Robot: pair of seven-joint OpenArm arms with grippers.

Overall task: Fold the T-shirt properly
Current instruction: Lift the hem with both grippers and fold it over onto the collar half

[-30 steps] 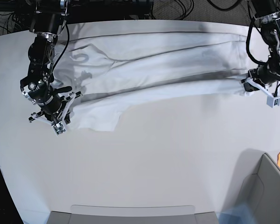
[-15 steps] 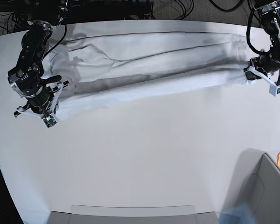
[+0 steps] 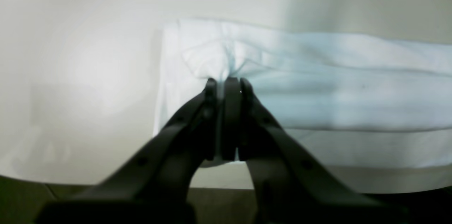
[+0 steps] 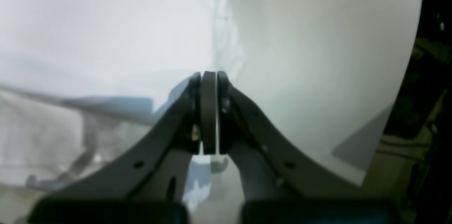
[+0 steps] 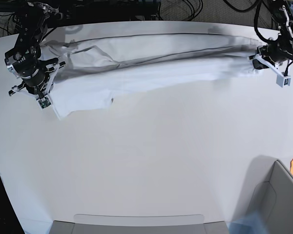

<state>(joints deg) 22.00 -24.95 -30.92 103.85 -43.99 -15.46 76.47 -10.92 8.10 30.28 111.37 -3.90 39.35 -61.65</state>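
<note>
The left fingers are pressed together on a small pinch of white cloth, the fabric puckering into creases just ahead of the tips, so they have one end of the T-shirt in hold. The right fingers are likewise closed tight, with cloth lying right at their tips; in the base view the fabric runs directly to them, so I judge they grip the other end, though the pinch itself is hard to make out in the wrist view. Between the two pairs of fingers the T-shirt is drawn out into a long, narrow band across the far side of the counter, one long edge doubled over the rest, with a loose flap sagging just beside the right fingers and a few slack wrinkles near them. The near part of the counter in front of both fingers lies bare. The step in hand looks like a lengthwise fold, the garment held taut at both ends while one side is laid over the other. The next move likely calls for lowering both ends evenly, keeping the tension matched so the doubled edge lands straight, and smoothing the sagging flap before either pair lets go; uneven slack could leave the thin fabric bunched.
</note>
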